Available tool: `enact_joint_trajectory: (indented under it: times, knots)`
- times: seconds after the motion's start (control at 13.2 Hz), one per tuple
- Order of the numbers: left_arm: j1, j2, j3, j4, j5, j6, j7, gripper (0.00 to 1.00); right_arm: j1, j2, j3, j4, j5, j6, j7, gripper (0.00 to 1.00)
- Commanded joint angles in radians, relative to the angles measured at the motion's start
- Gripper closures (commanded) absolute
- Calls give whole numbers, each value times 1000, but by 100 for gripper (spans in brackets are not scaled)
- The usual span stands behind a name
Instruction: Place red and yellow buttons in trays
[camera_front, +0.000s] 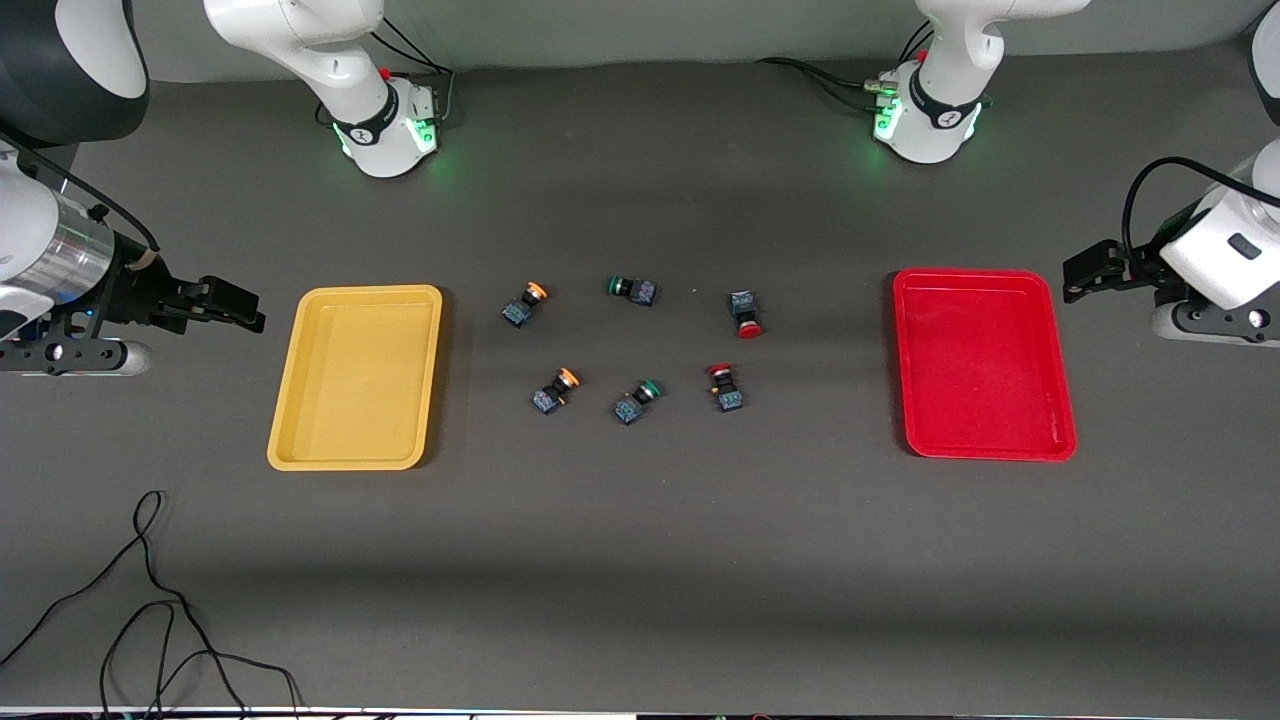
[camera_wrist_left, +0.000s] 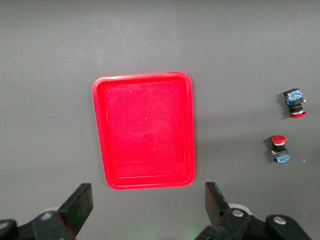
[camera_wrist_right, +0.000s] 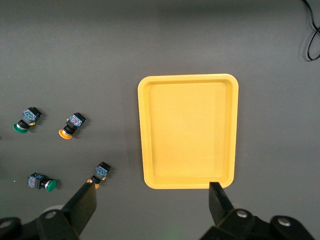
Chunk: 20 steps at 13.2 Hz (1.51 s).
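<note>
Two red-capped buttons (camera_front: 746, 314) (camera_front: 725, 387) and two orange-yellow-capped buttons (camera_front: 526, 302) (camera_front: 556, 390) lie on the table between the trays. The yellow tray (camera_front: 357, 376) is toward the right arm's end and the red tray (camera_front: 983, 363) toward the left arm's end; both are empty. My left gripper (camera_front: 1085, 272) is open and empty over the table beside the red tray (camera_wrist_left: 143, 131); its wrist view shows both red buttons (camera_wrist_left: 295, 103) (camera_wrist_left: 279, 149). My right gripper (camera_front: 235, 305) is open and empty beside the yellow tray (camera_wrist_right: 188, 131); its wrist view shows both orange-yellow buttons (camera_wrist_right: 72, 125) (camera_wrist_right: 98, 173).
Two green-capped switches (camera_front: 632, 290) (camera_front: 637, 400) lie among the buttons, between the orange-yellow and red pairs. A loose black cable (camera_front: 150, 600) lies on the table near the front camera at the right arm's end. The arm bases (camera_front: 385, 130) (camera_front: 925, 120) stand at the table's back edge.
</note>
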Motion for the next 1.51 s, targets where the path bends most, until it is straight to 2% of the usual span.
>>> enact_joint_trajectory:
  times: [0.0, 0.45, 0.6, 0.83, 1.28, 1.43]
  knots:
    - [-11, -18, 10, -8, 4, -3, -4, 0, -1, 6, 0, 9, -20, -14, -23, 0]
    - [-13, -17, 10, -6, 4, -3, -4, 0, 15, 9, 8, 0, 14, -10, 27, 0]
    - [-13, -17, 10, -2, 4, -5, -7, 0, 44, 26, 8, -11, 63, 13, 101, 0]
    - [-13, -14, 10, 6, 4, -5, -6, 0, 128, 51, 8, -41, 65, 38, 289, 0]
    - [-22, -14, 9, -3, -4, -31, -29, 0, 280, 28, 8, -295, 117, 170, 624, 0]
    - [-33, -21, -23, -31, -10, -28, -94, 0, 329, 22, 8, -388, 117, 237, 695, 0]
